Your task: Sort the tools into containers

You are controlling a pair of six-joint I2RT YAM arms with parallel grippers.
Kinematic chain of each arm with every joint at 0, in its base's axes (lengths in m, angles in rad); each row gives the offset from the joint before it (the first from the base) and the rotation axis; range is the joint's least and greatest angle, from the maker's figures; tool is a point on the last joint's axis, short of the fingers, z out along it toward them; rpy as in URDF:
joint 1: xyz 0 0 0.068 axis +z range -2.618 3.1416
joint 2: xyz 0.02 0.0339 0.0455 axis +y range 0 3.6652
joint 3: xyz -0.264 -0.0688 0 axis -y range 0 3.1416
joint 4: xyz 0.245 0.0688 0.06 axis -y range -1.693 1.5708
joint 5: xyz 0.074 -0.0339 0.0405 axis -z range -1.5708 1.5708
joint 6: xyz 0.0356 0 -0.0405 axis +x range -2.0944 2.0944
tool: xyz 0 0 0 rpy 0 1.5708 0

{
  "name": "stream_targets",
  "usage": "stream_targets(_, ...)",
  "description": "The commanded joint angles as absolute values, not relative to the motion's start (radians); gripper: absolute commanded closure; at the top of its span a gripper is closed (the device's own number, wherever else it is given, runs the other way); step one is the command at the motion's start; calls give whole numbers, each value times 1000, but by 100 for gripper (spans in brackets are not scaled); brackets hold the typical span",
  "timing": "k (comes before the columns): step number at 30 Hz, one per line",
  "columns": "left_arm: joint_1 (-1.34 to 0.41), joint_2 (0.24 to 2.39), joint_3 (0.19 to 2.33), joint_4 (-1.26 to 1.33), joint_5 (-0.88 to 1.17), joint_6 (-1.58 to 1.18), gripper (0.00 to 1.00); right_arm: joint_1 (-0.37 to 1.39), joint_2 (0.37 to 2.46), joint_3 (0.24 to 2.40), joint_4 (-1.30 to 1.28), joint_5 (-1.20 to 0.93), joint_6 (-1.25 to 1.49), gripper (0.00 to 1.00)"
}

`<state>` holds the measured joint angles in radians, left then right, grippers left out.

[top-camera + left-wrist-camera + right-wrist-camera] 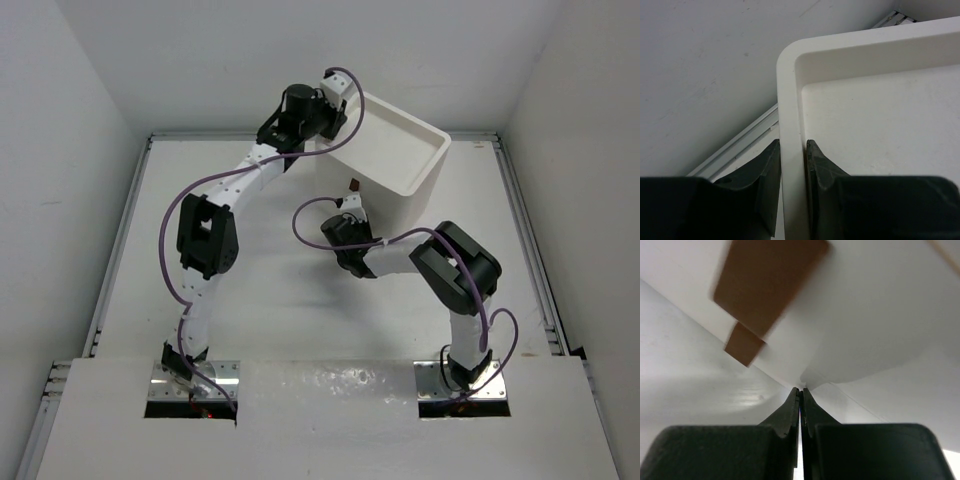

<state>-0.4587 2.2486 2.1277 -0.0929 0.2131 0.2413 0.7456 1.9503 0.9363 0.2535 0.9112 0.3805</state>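
The left claw [792, 167] is pinched narrow on the raised rim of the white drawer unit [790, 90]. One dark finger sits outside the wall and one inside the recessed top, just short of a rounded corner. The rim is smooth matte white plastic with a soft radius, and the recessed floor inside it is flat and faintly scuffed. Past the corner a ribbed metal rail [735, 145] runs diagonally, with a plain grey-white wall [705, 65] behind it.

The right claw [800, 392] is fully closed, its two black wedge-shaped fingers pressed flat together with nothing between them. The tips meet the lower edge of the unit's white front. Above them on that face sit a larger red-brown tab [767, 285] and a smaller tab [744, 344], both flat rectangles, blurred in this view.

From above, the unit stands toward the far right of the table [280, 300], askew to the table's edges. The left claw is at its far left rim and the right claw is just before its front. Bare table surface spreads to the left and on the near side of the unit, and a narrower strip lies between it and the table's right edge. White walls close the table in on three sides. Purple cables [180, 215] loop beside both arms.
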Motion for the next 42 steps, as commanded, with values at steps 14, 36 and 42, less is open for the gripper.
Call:
stream_targets(14,-482,2200,2141,-235,150,311,35,719,1670,819,180,769,218,99)
stream_targets(36,-324,1544,1813,-486,-84,338,0,677,583,519,-713,871,652,1)
stream_targets(42,67,1309,1367,-548,98,276,0,623,580,551,-713,999,585,1)
